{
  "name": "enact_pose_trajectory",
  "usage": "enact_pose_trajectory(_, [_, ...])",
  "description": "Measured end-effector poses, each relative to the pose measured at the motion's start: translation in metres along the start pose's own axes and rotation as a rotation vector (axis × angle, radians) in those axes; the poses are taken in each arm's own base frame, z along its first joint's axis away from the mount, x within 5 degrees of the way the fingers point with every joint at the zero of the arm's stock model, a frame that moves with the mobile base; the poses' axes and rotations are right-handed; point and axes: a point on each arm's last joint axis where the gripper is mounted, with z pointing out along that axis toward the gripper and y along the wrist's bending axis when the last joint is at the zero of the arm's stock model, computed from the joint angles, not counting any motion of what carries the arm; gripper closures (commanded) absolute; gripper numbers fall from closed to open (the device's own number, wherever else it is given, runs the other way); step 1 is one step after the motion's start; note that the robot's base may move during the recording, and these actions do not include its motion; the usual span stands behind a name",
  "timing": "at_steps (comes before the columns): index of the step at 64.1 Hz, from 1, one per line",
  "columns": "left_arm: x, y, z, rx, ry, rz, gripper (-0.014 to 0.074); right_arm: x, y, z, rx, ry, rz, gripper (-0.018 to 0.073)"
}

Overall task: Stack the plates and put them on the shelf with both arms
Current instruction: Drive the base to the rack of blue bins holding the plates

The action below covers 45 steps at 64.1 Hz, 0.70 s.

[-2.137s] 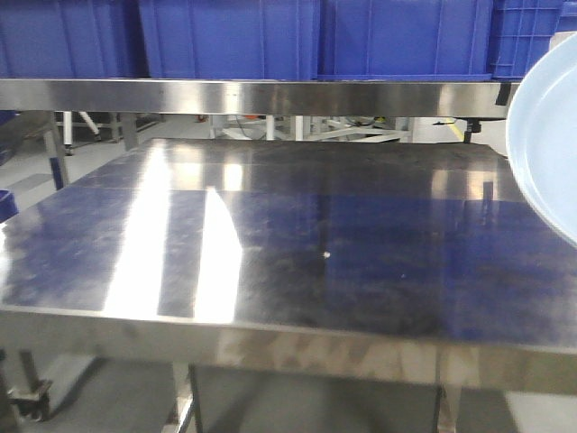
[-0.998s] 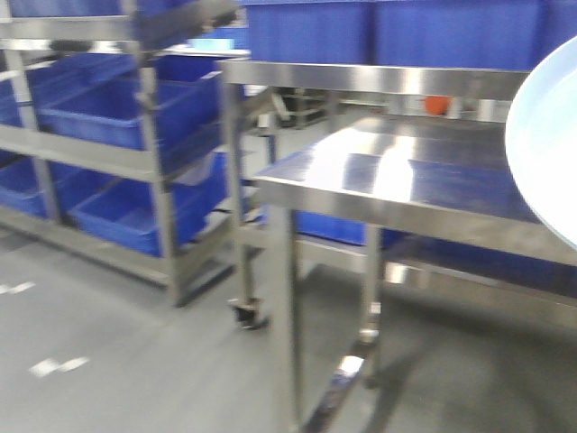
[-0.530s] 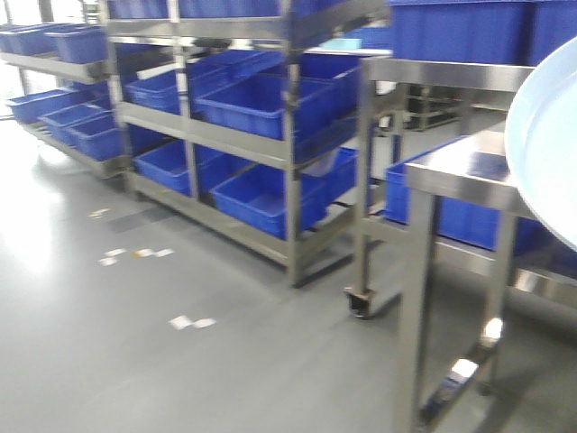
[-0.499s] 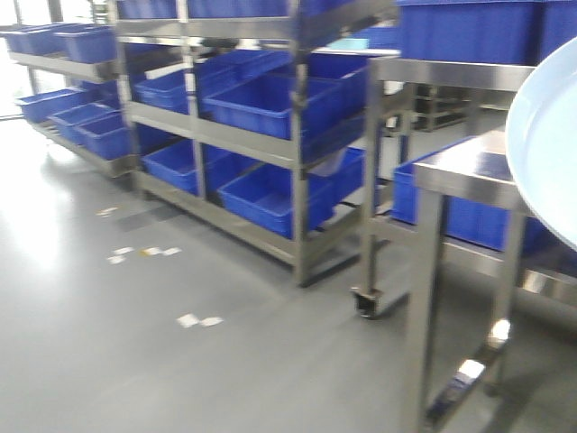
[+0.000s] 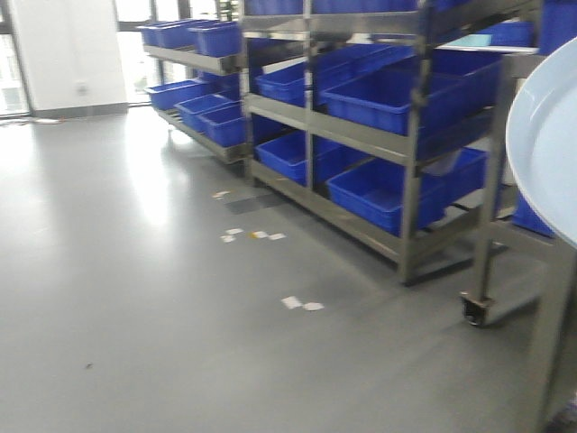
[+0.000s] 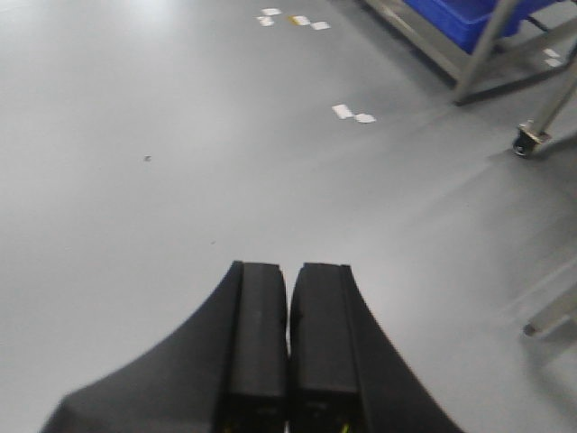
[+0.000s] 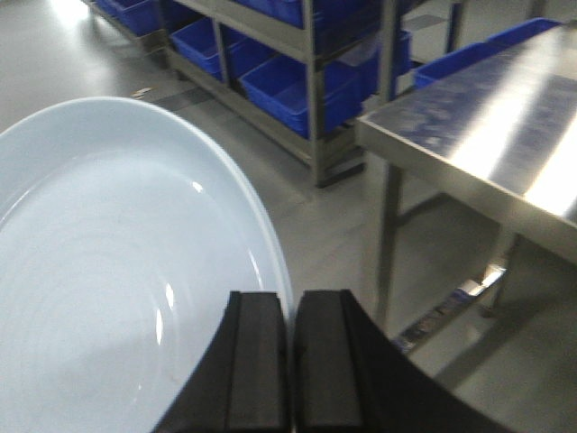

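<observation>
Currently, the right gripper (image 7: 290,302) is clamping the rim of 1 pale plate (image 7: 108,271), holding it in the air above the grey floor (image 7: 338,239), near a steel table (image 7: 487,117). The left gripper (image 6: 288,271) is hanging closed, its 2 fingers (image 6: 257,334) touching each other, over that floor.

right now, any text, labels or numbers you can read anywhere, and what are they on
No readable text in any view.
Blue crates: no labels show.
White floor scraps: too small and blurred to tell any print.
Plate: plain, no marking.
Left gripper: yellowish specks at the picture's bottom edge, unreadable.
</observation>
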Motion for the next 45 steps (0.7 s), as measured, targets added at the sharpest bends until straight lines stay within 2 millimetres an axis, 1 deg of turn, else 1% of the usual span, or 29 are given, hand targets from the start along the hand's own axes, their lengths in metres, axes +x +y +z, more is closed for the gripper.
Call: enact_pose_trajectory(45, [0.0, 0.0, 0.0, 0.0, 0.0, 0.0, 0.0511, 0.0002, -0.0001, 0.0, 0.001, 0.002, 0.0, 0.053])
